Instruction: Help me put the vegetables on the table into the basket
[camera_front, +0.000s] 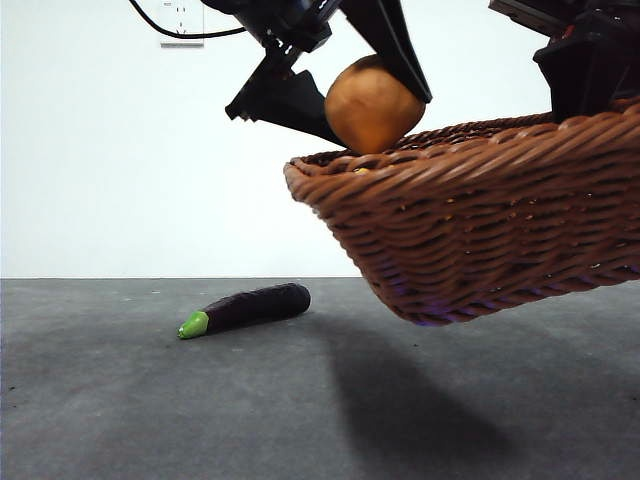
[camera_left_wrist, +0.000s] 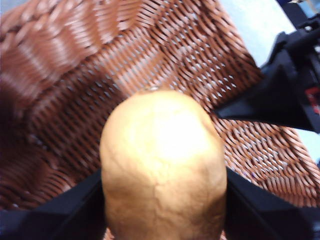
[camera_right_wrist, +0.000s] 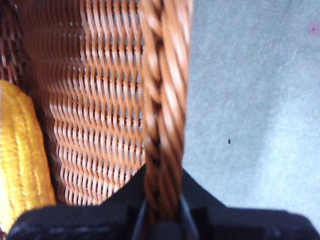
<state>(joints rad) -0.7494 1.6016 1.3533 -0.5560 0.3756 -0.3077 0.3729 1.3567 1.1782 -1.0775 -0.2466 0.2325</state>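
Note:
My left gripper (camera_front: 372, 105) is opening around the orange-brown potato (camera_front: 372, 104), letting it go just above the near-left rim of the wicker basket (camera_front: 470, 230). In the left wrist view the potato (camera_left_wrist: 162, 165) sits between the black jaws over the basket's woven floor (camera_left_wrist: 90, 90). My right gripper (camera_front: 590, 85) is shut on the basket's braided rim (camera_right_wrist: 162, 115) and holds the basket tilted above the table. The yellow corn cob (camera_right_wrist: 22, 155) lies inside the basket. The purple eggplant (camera_front: 250, 308) with its green cap lies on the dark grey table (camera_front: 150, 400), left of the basket.
A white wall stands behind the table, with an outlet (camera_front: 182, 25) and a black cable at its top. The basket casts a shadow (camera_front: 420, 400) on the table under it.

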